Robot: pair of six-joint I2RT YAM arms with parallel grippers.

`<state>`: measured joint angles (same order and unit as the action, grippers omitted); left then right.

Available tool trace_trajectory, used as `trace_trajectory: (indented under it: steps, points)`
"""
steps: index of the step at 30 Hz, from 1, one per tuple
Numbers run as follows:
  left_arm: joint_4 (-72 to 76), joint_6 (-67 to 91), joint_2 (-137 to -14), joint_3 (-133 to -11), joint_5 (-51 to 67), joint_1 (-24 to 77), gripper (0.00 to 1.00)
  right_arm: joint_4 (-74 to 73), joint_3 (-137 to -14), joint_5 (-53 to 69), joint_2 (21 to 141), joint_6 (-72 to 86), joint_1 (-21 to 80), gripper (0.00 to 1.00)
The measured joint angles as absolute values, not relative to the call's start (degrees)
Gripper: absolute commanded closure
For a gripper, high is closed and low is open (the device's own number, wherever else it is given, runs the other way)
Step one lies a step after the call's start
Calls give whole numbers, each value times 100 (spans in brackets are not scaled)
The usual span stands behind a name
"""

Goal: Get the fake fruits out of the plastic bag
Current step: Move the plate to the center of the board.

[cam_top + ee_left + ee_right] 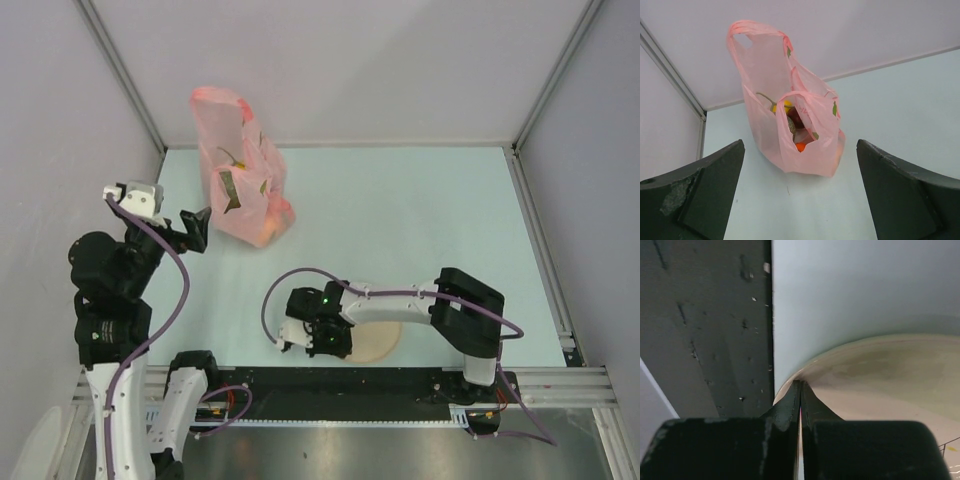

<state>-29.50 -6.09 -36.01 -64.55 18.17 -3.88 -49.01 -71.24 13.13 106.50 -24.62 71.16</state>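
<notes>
Tabletop (420,230), pale blue-green, with a thin translucent pink plastic carrier bag (238,180) standing at far left and a round cream plate (382,345) at the near edge. Left gripper (200,229) gapes wide, empty, facing the bag. Right gripper (801,390), pinched closed on nothing, is over the plate's rim. Small fake fruits (799,146) lie inside the bag.

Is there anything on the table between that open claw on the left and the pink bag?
No. In the left wrist view, only bare table separates the left gripper from the plastic bag.
</notes>
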Motion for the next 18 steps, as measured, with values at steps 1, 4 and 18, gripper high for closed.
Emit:
trace_trajectory:
  steps: [1, 4, 18]
  points:
    - [-3009, -609, -3601, -6523, 1815, -388, 0, -4893, -7124, 1310, 10648, -2464, 7203, 100]
    - [-3129, -609, -3592, -6685, 1813, -388, 0, -4906, -7129, 1256, 10606, -2491, 7168, 100]
    - [-3173, -607, -4635, -7710, 1055, -388, 0, -3400, -8582, 2047, 7972, -729, 4628, 19]
